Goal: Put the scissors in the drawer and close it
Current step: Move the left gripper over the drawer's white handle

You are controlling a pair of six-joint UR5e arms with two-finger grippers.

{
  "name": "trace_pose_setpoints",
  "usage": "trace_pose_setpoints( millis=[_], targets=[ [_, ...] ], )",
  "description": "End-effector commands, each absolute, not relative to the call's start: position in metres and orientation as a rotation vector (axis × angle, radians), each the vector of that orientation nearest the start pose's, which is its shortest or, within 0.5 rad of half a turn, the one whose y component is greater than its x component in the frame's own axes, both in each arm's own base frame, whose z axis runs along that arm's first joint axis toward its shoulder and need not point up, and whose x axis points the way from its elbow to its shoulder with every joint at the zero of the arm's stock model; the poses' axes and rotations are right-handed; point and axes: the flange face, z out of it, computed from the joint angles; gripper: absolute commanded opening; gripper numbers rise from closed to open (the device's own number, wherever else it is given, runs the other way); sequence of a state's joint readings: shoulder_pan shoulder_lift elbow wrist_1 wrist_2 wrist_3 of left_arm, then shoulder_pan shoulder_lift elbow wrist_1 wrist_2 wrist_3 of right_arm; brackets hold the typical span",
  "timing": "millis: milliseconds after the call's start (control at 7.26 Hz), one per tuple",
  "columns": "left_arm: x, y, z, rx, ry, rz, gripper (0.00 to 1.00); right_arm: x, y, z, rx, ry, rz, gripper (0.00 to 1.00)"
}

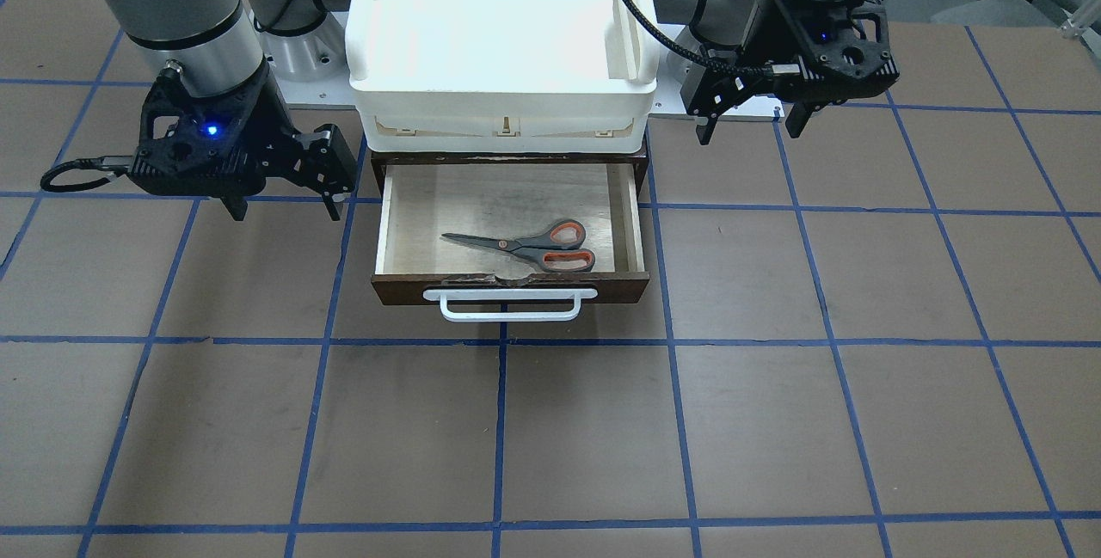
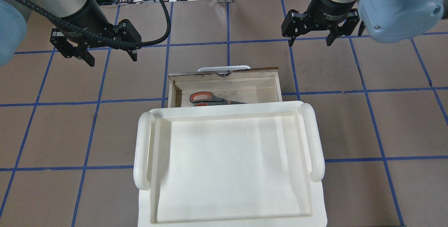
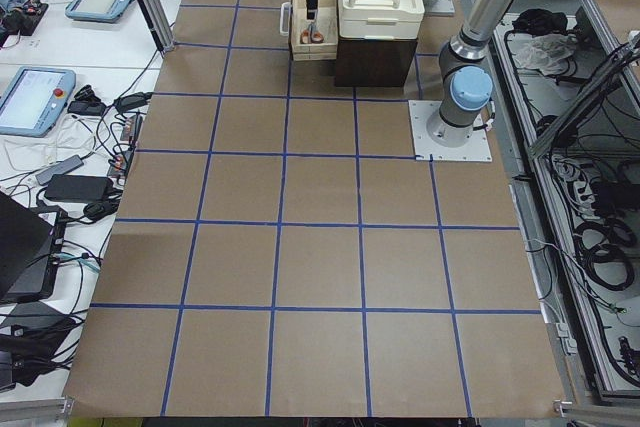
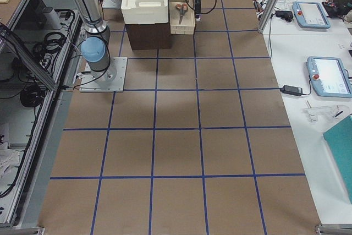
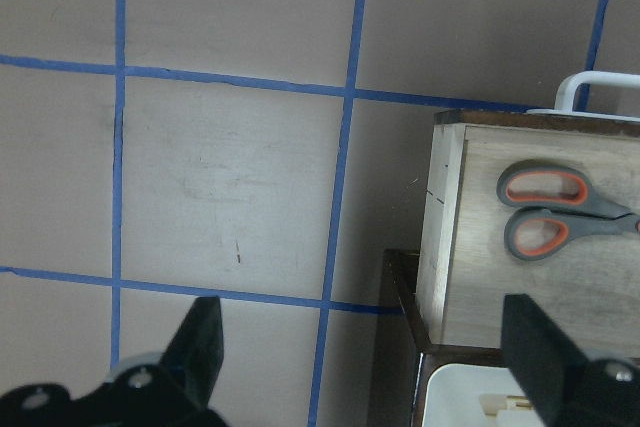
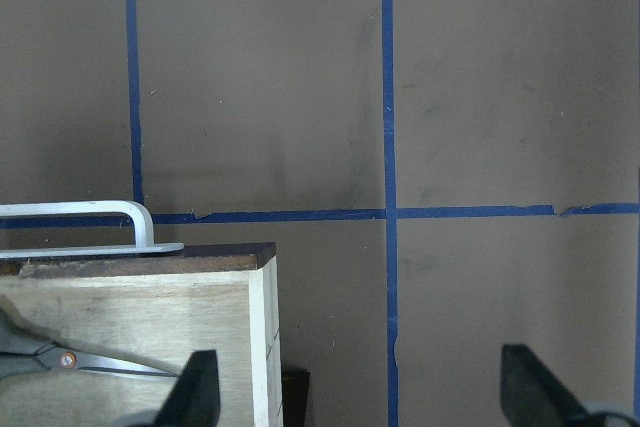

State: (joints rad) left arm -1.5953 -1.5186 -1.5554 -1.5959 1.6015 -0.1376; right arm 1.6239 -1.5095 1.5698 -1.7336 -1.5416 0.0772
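Observation:
The scissors [image 1: 525, 247], with grey handles lined orange and silver blades, lie flat inside the open drawer [image 1: 602, 287], handles toward the robot's left. They also show in the overhead view [image 2: 210, 98] and in both wrist views [image 5: 560, 212] [image 6: 60, 359]. The drawer [image 2: 245, 71] is pulled out, its white bar handle [image 1: 509, 304] facing away from the robot. My left gripper [image 1: 750, 128] [image 2: 112, 60] is open and empty, above the table beside the drawer. My right gripper [image 1: 286, 211] [image 2: 309, 43] is open and empty on the other side.
A white plastic tray [image 2: 227, 164] sits on top of the dark cabinet that holds the drawer and hides the drawer's rear part from above. Brown table surface with blue tape grid lines lies on all sides.

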Motion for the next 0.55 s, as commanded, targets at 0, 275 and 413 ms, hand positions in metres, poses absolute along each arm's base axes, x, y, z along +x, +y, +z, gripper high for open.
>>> trace_pose_setpoints(
  millis=[0,275,413],
  targets=[
    [-0.1418,-0.4704,0.5176,-0.178,3.109,-0.071,1.00,0.1617,-0.5105,0.4869,0.051,3.111,-0.191,1.00],
    [-0.1422,-0.4711,0.5171,-0.178,3.112,-0.070,1.00,0.1626,-0.5071,0.4915,0.043,3.107,-0.203,1.00],
    [-0.1433,-0.4740,0.5153,-0.176,3.115,-0.077,1.00,0.1623,-0.5057,0.4923,0.045,3.102,-0.195,1.00]
  ],
)
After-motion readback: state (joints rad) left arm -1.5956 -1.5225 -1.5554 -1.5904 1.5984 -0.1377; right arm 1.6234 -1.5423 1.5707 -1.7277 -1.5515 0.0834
